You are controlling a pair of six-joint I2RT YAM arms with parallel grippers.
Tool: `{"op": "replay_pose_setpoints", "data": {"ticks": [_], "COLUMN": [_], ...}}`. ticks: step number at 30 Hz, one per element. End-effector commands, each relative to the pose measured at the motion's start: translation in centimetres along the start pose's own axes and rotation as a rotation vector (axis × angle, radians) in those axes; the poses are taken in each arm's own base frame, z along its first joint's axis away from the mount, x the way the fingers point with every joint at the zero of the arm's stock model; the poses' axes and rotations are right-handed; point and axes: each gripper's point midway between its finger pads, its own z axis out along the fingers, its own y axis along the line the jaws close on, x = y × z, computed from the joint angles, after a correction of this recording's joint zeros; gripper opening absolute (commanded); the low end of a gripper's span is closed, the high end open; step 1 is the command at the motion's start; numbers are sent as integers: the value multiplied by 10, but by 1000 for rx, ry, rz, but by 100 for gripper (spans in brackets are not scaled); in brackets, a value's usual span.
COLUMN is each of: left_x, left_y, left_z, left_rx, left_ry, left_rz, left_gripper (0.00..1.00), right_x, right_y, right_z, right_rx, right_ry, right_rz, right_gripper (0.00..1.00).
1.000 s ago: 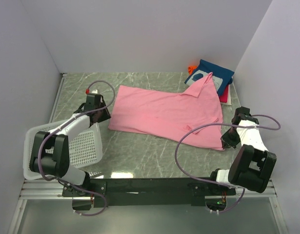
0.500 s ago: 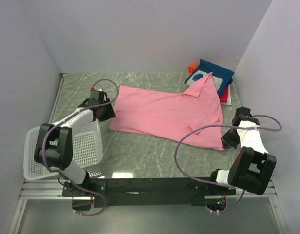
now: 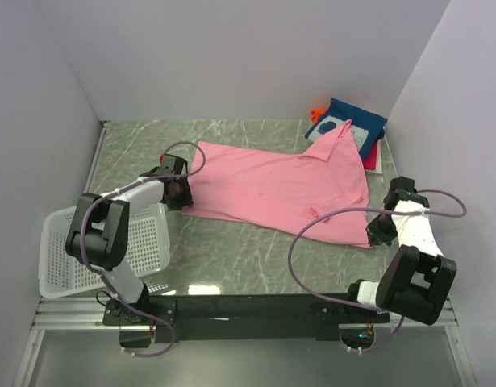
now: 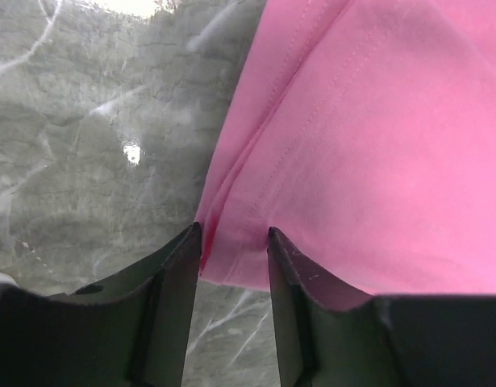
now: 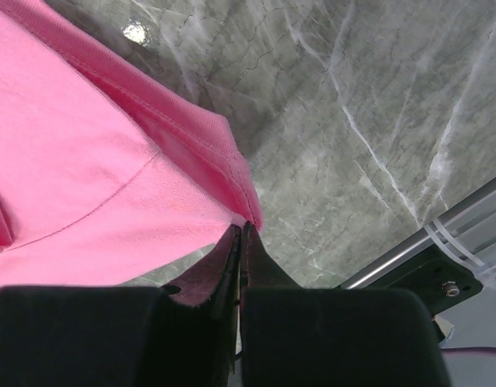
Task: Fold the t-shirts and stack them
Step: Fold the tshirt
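A: Status? Where's the pink t-shirt (image 3: pixel 276 185)?

B: Spread flat mid-table, unfolded. The folded stack (image 3: pixel 348 129) is at 1 o'clock, and the shirt's far sleeve overlaps it.

A: Grippers?

B: Left gripper (image 4: pixel 234 234) is at the shirt's 9 o'clock hem. The jaws are apart and straddle the corner fold, not clamped. Right gripper (image 5: pixel 241 230) is closed on the 4 o'clock corner, with only the very tip of the cloth in the pinch.

A: Risks?

B: The thin right bite could slip once the cloth is under tension. If the left closes here it may catch only one layer of the doubled hem, and the fold would then go skewed. Lifting could also drag that overlapping sleeve and disturb the stack.

A: Any labels or text?

B: Nothing readable. There's a white print on the navy top shirt, with no legible lettering. The pink one is plain.
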Motion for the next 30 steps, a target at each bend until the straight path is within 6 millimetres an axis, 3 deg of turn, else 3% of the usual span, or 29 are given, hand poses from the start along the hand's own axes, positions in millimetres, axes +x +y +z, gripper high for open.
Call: {"op": "replay_pose_setpoints", "data": {"ticks": [1, 11, 20, 24, 28, 30], "left_x": [-15, -27, -22, -21, -20, -19], "left_y": [-2, -4, -7, -6, -7, -7], "left_z": [2, 3, 6, 7, 8, 9], "left_rx": [-27, -42, -27, -30, -31, -32], "left_ry": [-43, -75, -56, -55, -49, -44], "left_rz": [7, -12, -25, -29, -36, -39], "left_gripper": [44, 41, 35, 27, 1, 0], "right_x": [1, 2, 2, 2, 2, 1], "right_y": [-6, -4, -3, -3, -3, -3], "right_z": [-4, -3, -2, -1, -1, -2], "right_rx": [7, -1, -4, -5, -6, -7], "right_ry": [-17, -9, -5, -4, -2, -5], "right_rz": [7, -1, -6, -9, -11, -10], "right_gripper": [0, 0, 0, 0, 0, 0]}}
